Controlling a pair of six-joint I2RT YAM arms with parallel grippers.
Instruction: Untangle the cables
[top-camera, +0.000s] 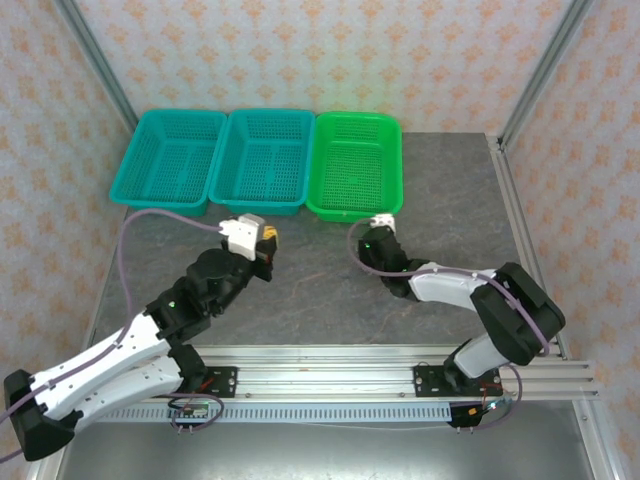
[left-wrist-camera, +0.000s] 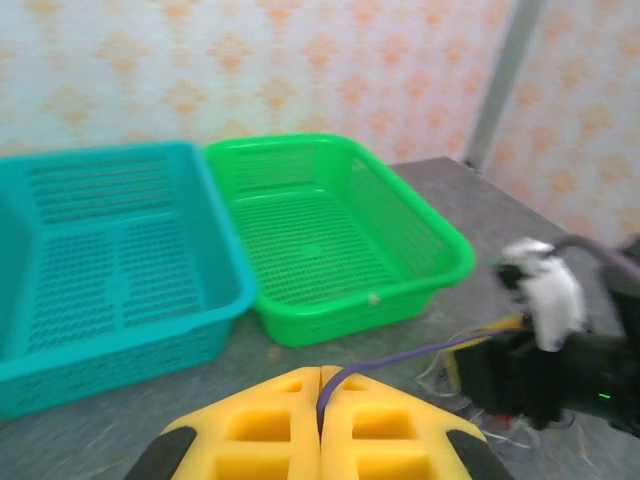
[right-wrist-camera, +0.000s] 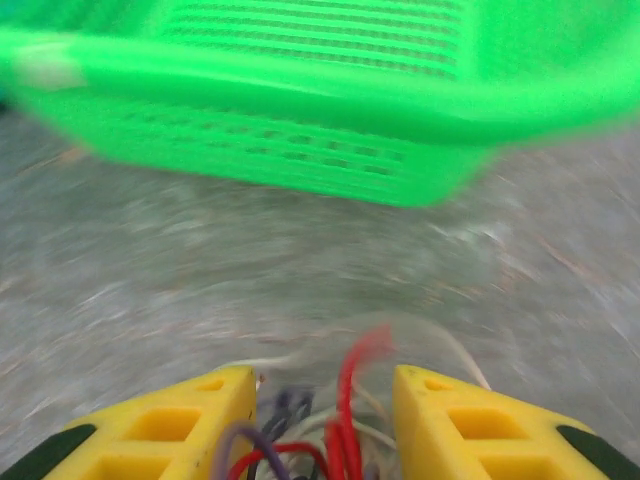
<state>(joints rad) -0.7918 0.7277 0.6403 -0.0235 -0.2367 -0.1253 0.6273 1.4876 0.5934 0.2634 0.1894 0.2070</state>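
My left gripper (left-wrist-camera: 320, 372) is shut on a thin purple cable (left-wrist-camera: 420, 352) that runs taut to the right, toward the tangle beside the right gripper's black body (left-wrist-camera: 545, 385). The cables (right-wrist-camera: 345, 420) are a small knot of red, white, black and purple wires lying on the table between the yellow fingers (right-wrist-camera: 190, 425) of my right gripper (right-wrist-camera: 322, 385). Its jaws stand apart around the knot, and the picture is blurred by motion. From above, the left gripper (top-camera: 272, 240) sits mid-table and the right gripper (top-camera: 383, 232) just in front of the green basket.
Three baskets stand in a row at the back: two teal ones (top-camera: 165, 203) (top-camera: 255, 205) and a green one (top-camera: 352, 212), also close ahead in the right wrist view (right-wrist-camera: 300, 130). Grey table (top-camera: 330, 290) lies between the arms. Frame posts rise at the corners.
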